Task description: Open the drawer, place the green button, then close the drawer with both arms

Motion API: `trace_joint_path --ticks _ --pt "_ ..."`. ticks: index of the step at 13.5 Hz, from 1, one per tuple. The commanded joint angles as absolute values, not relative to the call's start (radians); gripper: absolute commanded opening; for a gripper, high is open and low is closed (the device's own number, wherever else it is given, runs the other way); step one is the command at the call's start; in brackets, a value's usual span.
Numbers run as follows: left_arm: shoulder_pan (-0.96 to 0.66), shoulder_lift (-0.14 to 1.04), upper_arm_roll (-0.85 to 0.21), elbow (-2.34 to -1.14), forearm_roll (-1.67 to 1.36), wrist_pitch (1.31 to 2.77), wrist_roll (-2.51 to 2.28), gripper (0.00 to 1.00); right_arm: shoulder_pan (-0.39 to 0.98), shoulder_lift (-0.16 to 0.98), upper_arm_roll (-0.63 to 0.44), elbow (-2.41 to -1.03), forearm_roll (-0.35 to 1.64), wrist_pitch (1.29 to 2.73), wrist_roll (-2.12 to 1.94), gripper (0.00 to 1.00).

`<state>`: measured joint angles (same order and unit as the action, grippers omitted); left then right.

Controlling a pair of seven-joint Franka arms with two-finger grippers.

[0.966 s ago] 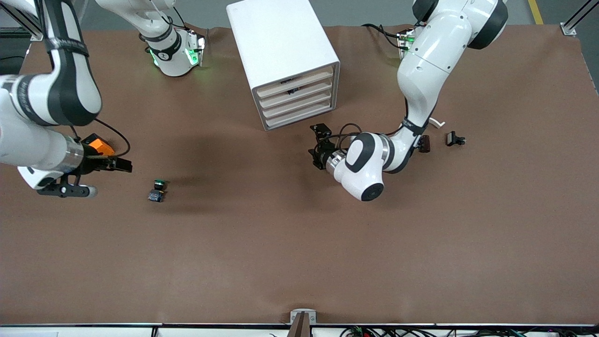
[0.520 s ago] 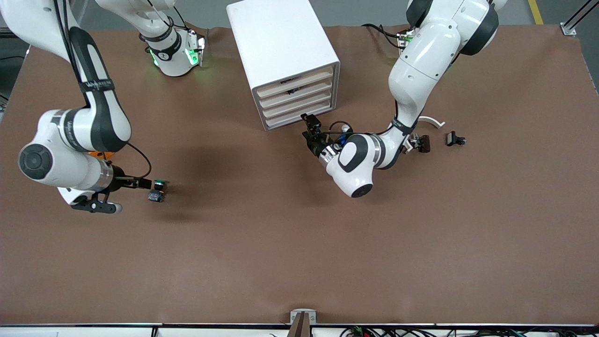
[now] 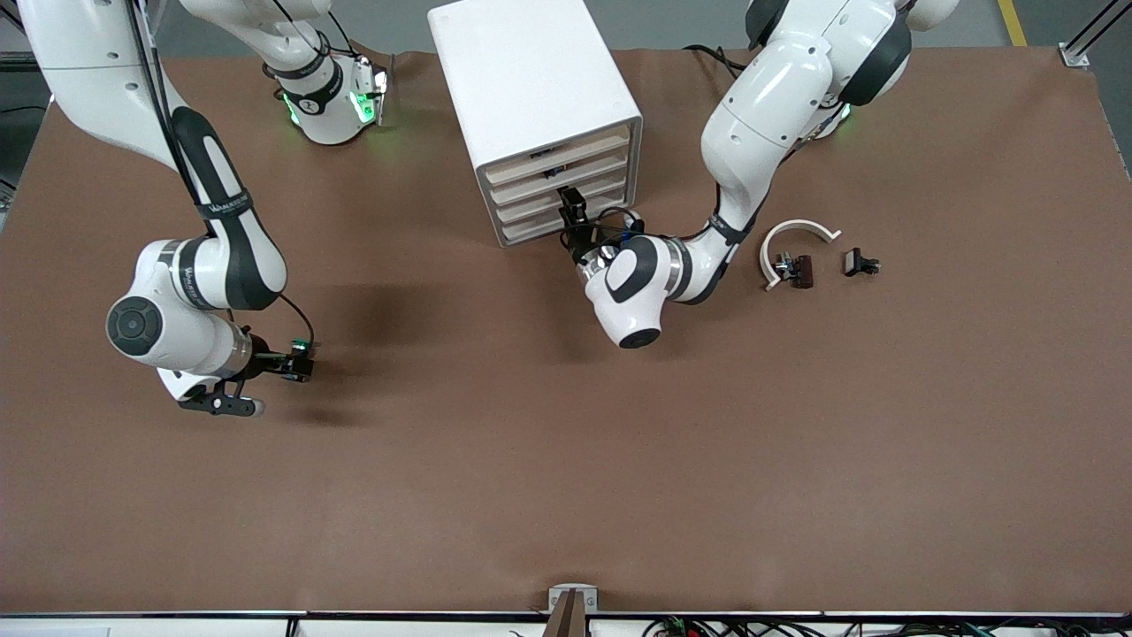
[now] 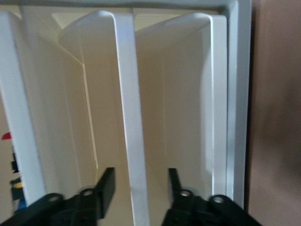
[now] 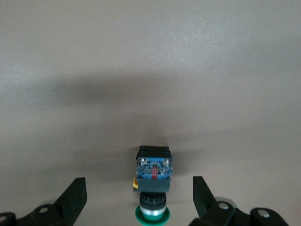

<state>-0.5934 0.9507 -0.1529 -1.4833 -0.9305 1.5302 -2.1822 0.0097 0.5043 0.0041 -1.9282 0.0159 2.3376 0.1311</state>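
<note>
front view: smooth white cabinet (image 3: 531,80), matte brown table (image 3: 566,460).
left gripper (image 4: 138,186) fingers straddle drawer (image 4: 129,108) edge; right gripper (image 5: 139,197) spread around green-capped button (image 5: 153,181).

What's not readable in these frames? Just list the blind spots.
- Button, front view: mostly covered by the right hand; its resting pose is unclear there.
- Drawer grip, left wrist view: the left hand straddles a drawer front edge; contact isn't visible, and which of the four drawers isn't clear.
- Drawer contents: hidden inside the cabinet.
- Small dark parts near the white curved piece: too small to identify.
</note>
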Motion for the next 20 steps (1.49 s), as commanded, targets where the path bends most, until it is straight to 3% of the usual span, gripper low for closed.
trace_joint_path --ticks 1,2,7,8,12,16,17,18,19,20 --pt "-0.591 0.968 -0.149 -1.471 -0.936 1.513 -2.181 0.11 0.009 0.529 0.0 -1.956 0.014 2.417 0.152 1.0" --pt "-0.586 0.968 -0.149 -1.47 -0.936 1.513 -2.18 0.0 0.006 0.537 -0.002 -1.957 0.017 2.419 0.164 1.0" --pt "-0.554 0.966 -0.138 -1.462 -0.934 1.514 -2.18 0.0 0.014 0.552 0.0 -1.999 0.017 2.465 0.261 1.0" --pt "-0.531 0.966 -0.138 -1.46 -0.934 1.516 -2.171 0.0 0.014 0.552 0.0 -2.0 0.017 2.462 0.264 0.95" --pt "-0.454 0.969 -0.137 -1.427 -0.933 1.525 -2.115 0.0 0.012 0.551 0.0 -2.008 0.017 2.445 0.307 0.46" --pt "-0.414 0.962 -0.1 -1.42 -0.934 1.532 -2.043 0.0 0.015 0.538 0.0 -1.988 0.017 2.375 0.307 0.13" --pt "-0.414 0.963 -0.092 -1.408 -0.934 1.532 -2.037 0.05 0.015 0.537 0.002 -1.979 0.017 2.349 0.307 0.12" --pt "-0.413 0.962 -0.092 -1.402 -0.933 1.532 -2.025 0.48 0.017 0.535 0.002 -1.964 0.017 2.318 0.307 0.11" --pt "-0.413 0.957 -0.08 -1.39 -0.927 1.532 -2.014 0.99 0.021 0.526 0.003 -1.95 0.017 2.286 0.307 0.1" --pt "-0.413 0.956 -0.066 -1.364 -0.907 1.526 -2.014 1.0 0.031 0.514 0.003 -1.939 0.017 2.246 0.308 0.11"
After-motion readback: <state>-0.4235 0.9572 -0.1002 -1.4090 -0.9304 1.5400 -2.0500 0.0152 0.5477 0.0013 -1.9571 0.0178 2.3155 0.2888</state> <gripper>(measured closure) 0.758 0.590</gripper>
